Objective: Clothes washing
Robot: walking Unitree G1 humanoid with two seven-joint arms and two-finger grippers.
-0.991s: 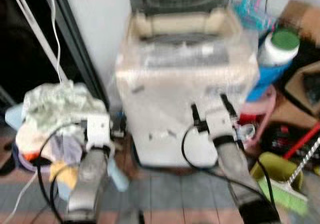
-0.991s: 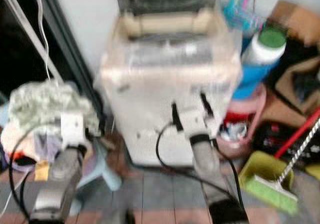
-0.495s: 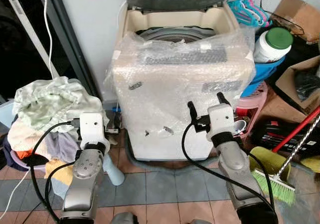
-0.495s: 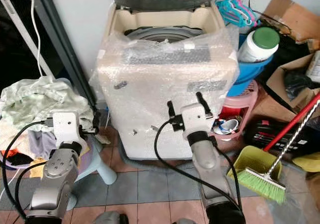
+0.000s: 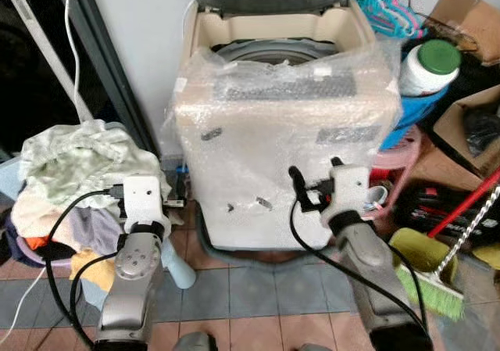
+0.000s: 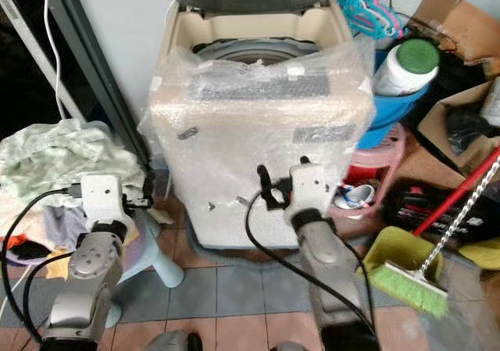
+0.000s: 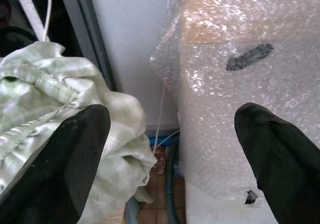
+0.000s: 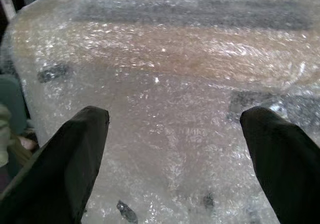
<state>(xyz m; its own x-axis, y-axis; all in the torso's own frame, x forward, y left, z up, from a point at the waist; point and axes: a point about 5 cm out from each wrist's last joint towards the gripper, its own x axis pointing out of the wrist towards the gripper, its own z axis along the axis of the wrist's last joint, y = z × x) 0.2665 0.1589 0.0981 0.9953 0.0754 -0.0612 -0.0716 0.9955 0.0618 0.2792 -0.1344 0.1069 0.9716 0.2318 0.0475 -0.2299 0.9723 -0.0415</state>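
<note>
Both pincers spread wide: left pincer (image 5: 173,194) beside the clothes pile (image 5: 78,163), right pincer (image 5: 314,185) facing the bubble-wrapped washing machine (image 5: 281,124).

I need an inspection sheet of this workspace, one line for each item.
Surface: tiled floor, grey and reddish.
Job's things: washing machine wrapped in bubble wrap, lid up; clothes pile on the robot's left.
Clutter: broom, hangers, green-capped bottle, cardboard boxes.
Grippers: left tool open beside the clothes; right tool open, facing the machine's front.
Cables: black cables on both arms; white cord on the wall.
Surroundings: white wall, dark doorway.
</note>
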